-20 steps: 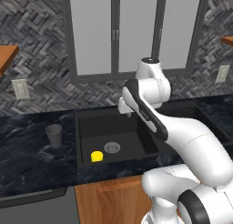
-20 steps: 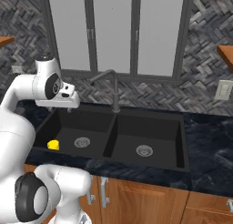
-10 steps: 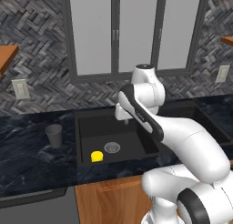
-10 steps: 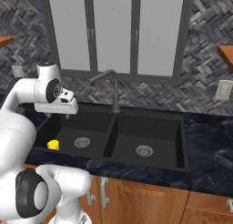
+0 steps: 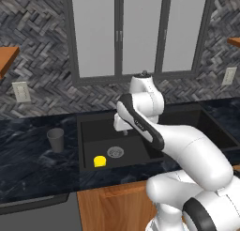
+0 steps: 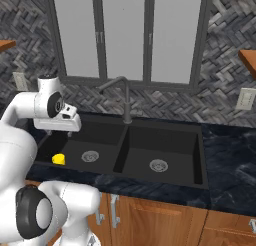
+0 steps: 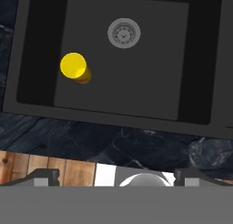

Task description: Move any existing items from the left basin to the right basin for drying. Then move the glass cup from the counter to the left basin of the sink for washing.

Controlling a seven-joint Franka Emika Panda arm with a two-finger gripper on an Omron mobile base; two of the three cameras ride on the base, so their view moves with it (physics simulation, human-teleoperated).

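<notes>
Lowering over the left basin [image 5: 93, 136], gripper [image 5: 121, 129] is hanging jaws spread; yellow rounded chunk [image 7: 73, 66] is lying on matte black floor.

chunk [image 5: 99, 161] in left basin [image 5: 93, 131], cup [image 5: 55, 140] on counter [image 5: 28, 155]

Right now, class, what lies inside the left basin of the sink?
Inside the left basin lie a small yellow chunk near its front left corner and a round silver drain. In the left base view the arm covers the basin's right part; the hand view shows nothing more there.
</notes>
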